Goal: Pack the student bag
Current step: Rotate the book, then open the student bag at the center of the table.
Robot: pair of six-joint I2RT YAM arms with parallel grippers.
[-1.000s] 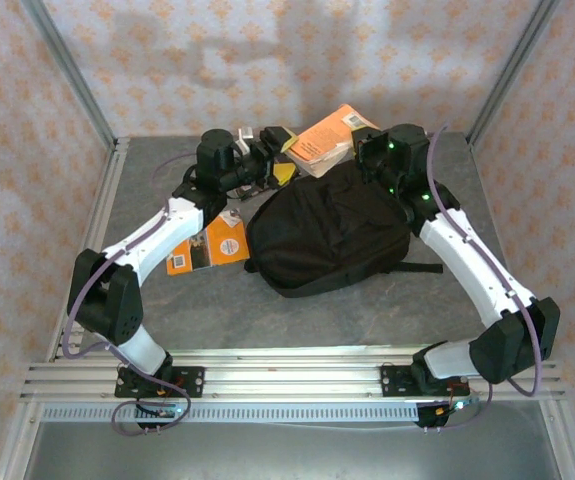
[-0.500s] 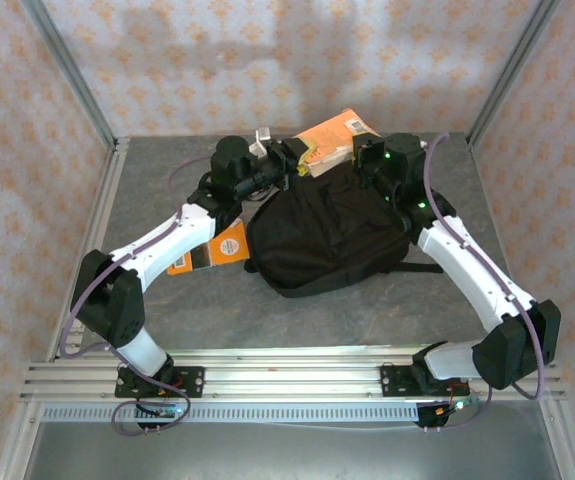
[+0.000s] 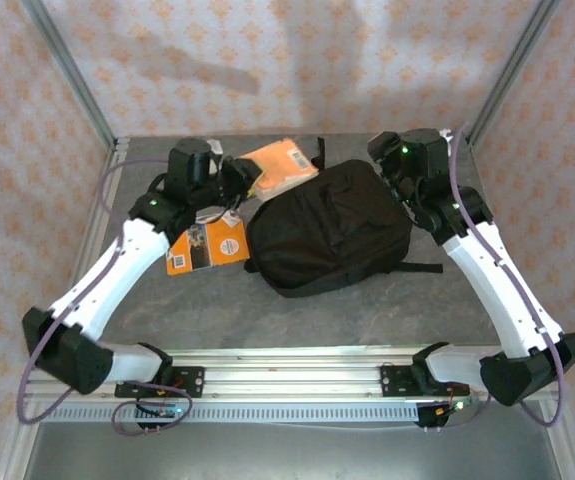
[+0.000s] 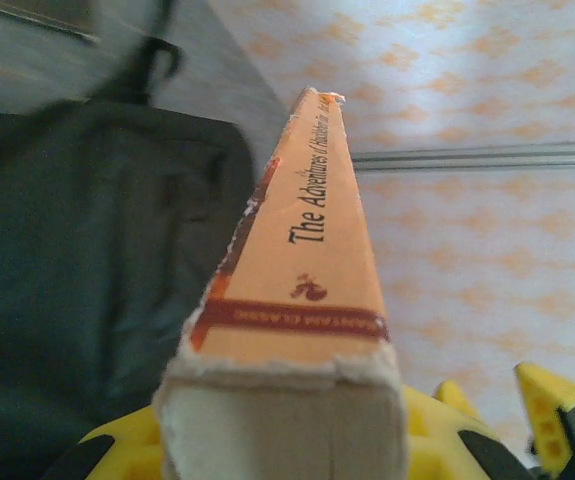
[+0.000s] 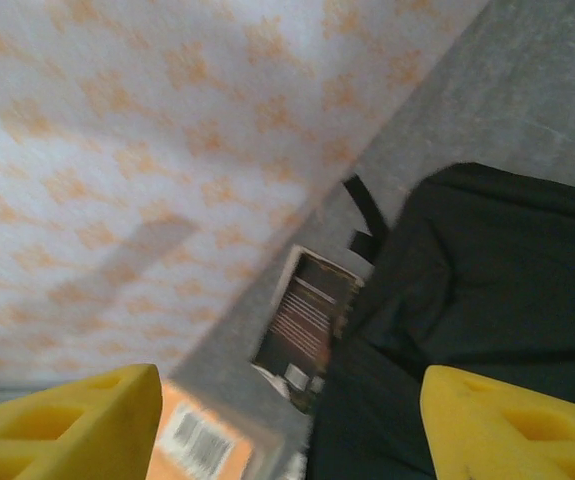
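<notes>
The student bag lies flat in the middle of the table, black and soft; it also fills the left of the left wrist view and the right of the right wrist view. My left gripper is shut on an orange paperback at the bag's far left corner. In the left wrist view the book's spine runs away from my gripper, held above the table. My right gripper hovers over the bag's far right corner, open, with nothing between its fingers.
A second orange-and-black book lies flat on the table left of the bag. A dark book lies by the bag's top beside a black strap. Patterned walls close in the back and sides.
The right gripper has opened, let go of the orange paperback and drawn back to the right. The left gripper has carried the paperback leftward, off the bag's top edge.
</notes>
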